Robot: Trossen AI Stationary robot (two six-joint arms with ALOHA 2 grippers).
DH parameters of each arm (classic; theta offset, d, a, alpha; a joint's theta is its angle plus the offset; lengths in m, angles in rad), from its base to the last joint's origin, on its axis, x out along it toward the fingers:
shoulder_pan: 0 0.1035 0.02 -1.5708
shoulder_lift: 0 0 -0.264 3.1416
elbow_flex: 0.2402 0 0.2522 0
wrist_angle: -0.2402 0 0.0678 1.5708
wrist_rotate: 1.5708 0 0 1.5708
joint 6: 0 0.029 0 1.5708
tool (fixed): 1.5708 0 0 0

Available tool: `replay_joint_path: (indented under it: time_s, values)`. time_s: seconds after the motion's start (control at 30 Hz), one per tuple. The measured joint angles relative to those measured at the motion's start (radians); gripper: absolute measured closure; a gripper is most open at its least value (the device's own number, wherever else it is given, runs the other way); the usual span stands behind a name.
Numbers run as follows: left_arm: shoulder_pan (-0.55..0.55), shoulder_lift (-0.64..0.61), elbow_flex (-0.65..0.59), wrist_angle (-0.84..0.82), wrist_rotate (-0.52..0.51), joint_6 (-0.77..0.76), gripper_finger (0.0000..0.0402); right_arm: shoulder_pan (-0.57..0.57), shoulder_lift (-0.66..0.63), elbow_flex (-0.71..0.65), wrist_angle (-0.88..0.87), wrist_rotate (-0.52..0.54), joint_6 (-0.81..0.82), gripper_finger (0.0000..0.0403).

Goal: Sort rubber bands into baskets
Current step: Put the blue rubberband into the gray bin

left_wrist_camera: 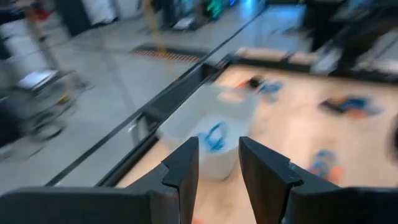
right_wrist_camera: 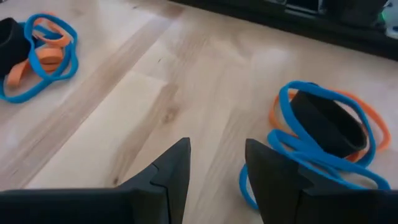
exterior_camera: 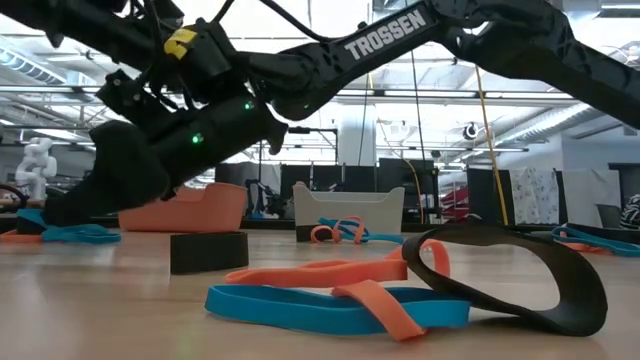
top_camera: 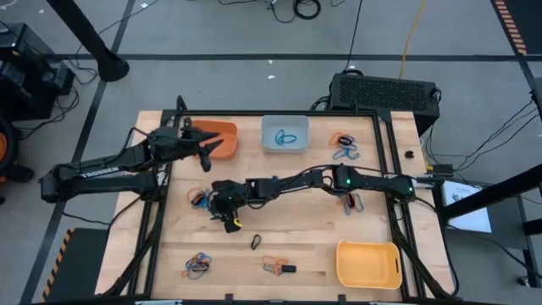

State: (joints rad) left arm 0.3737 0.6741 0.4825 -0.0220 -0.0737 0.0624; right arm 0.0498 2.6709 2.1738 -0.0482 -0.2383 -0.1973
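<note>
Even, bright overhead lighting; ceiling strip lights visible in low view, arms there dark against them. Left wrist view heavily motion-blurred. Right wrist view sharp, soft shadows on table (right_wrist_camera: 155,93).

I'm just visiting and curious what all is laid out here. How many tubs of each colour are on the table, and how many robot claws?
Orange tub: 1
Pale blue-grey tub: 1
Yellow tub: 1
Claws: 2, the left claw by the orange tub, the right claw over mid-table
Total: 5
</note>
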Motion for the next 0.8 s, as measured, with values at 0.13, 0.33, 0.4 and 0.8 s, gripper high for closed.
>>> replay_joint_path:
  time_s: [0.13, 0.33, 0.4, 0.8]
  values:
    - [0.048, -0.046, -0.040, 0.046, 0.129, -0.004, 0.0278, -0.002, 0.002, 0.000, -0.004, 0.003, 0.019, 0.0257]
    - [0.103, -0.100, -0.065, 0.043, 0.164, -0.030, 0.0278, -0.011, 0.017, 0.000, -0.010, 0.032, 0.088, 0.0257]
    - [0.112, -0.107, -0.065, 0.040, 0.201, -0.030, 0.0278, -0.015, 0.018, 0.000, -0.014, 0.032, 0.112, 0.0257]
    - [0.119, -0.105, -0.076, 0.057, 0.250, -0.023, 0.0278, -0.029, 0.035, 0.002, -0.029, 0.061, 0.153, 0.0335]
